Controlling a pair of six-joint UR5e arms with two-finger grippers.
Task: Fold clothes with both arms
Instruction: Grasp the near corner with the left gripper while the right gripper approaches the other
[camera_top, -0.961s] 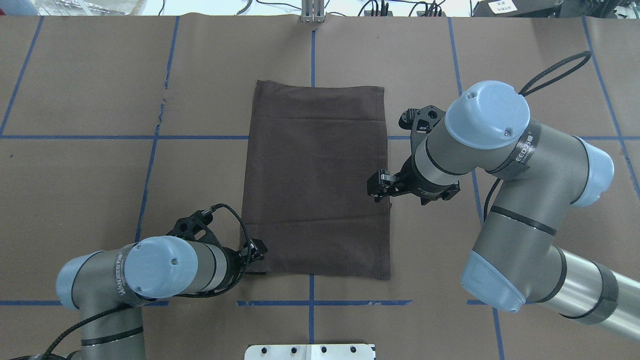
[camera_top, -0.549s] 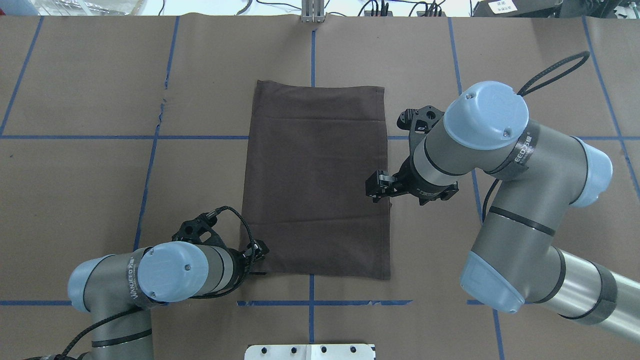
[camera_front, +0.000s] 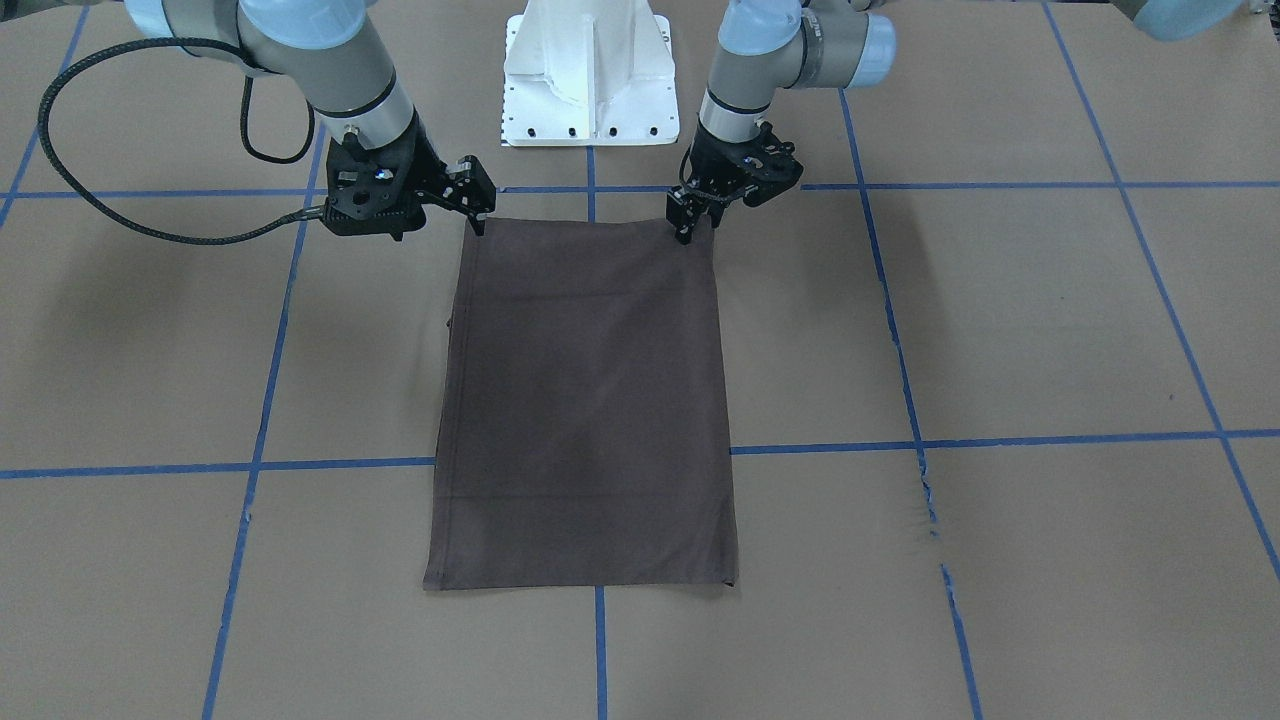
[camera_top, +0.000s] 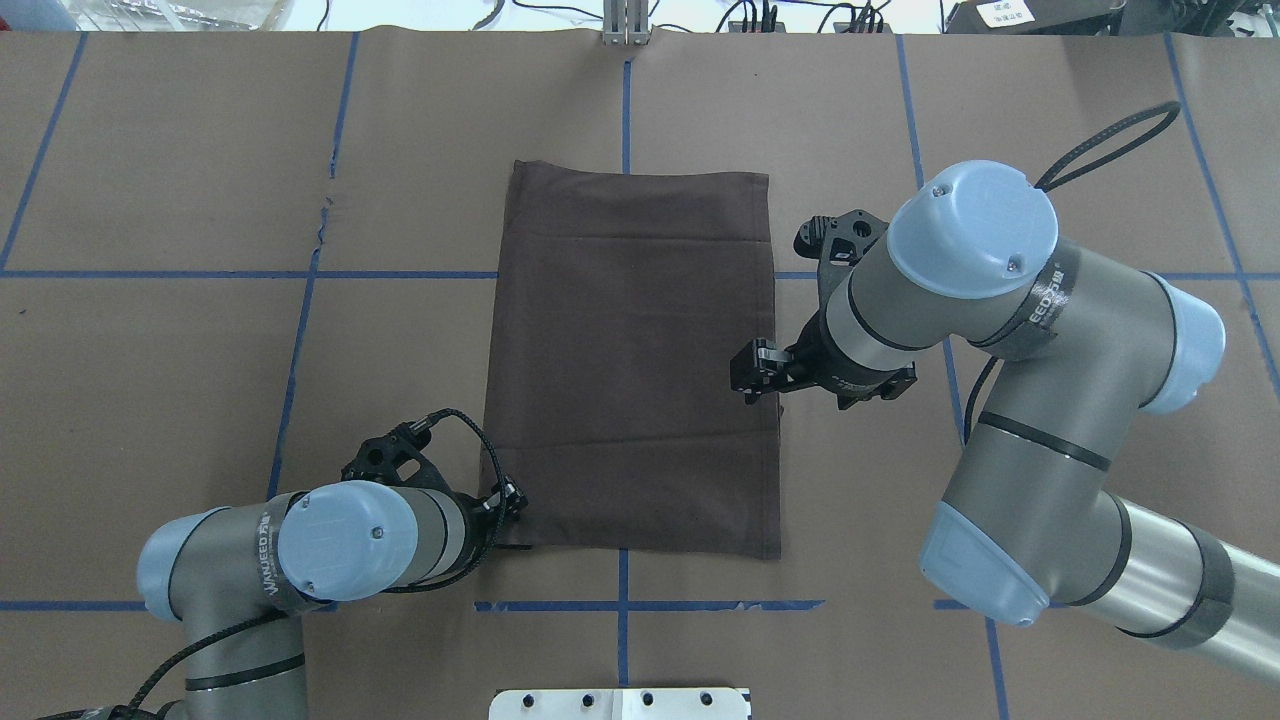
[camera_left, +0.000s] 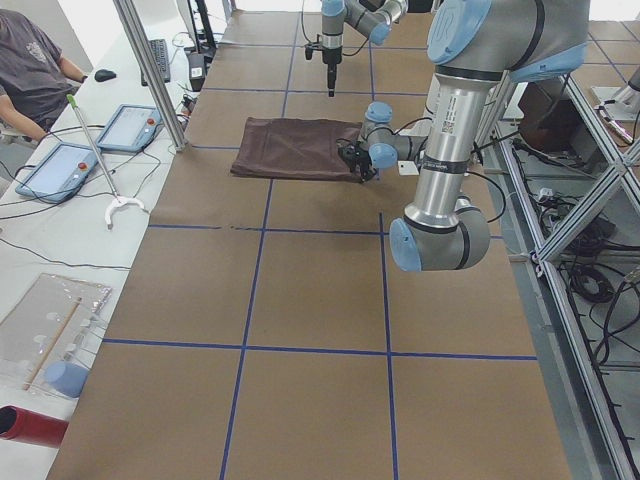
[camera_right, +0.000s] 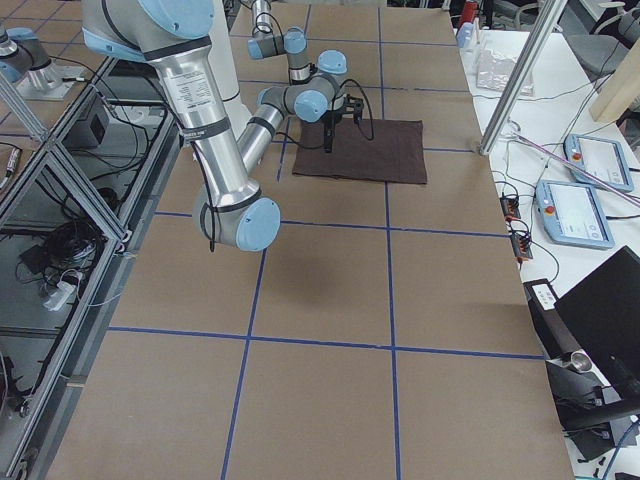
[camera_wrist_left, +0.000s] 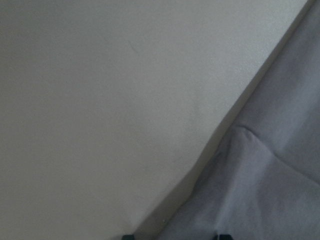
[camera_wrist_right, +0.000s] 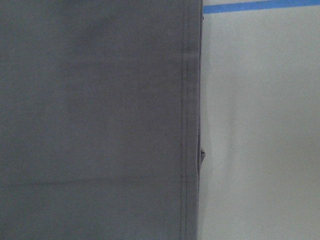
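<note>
The T-shirt (camera_top: 630, 360) lay folded flat on the table (camera_top: 200, 200); my left gripper (camera_top: 512, 500) sat at its near corner, jaws apart astride the cloth; my right gripper (camera_top: 752, 385) hung over its right edge, and it was wide open; I feared one late pinch would drag it askew.

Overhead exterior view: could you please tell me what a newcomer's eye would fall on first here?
The dark brown T-shirt, folded into a neat rectangle, lies flat at the middle of the table, which is crossed by blue tape lines. The left gripper sits low at the shirt's near left corner. The right gripper hangs above its right edge.
</note>
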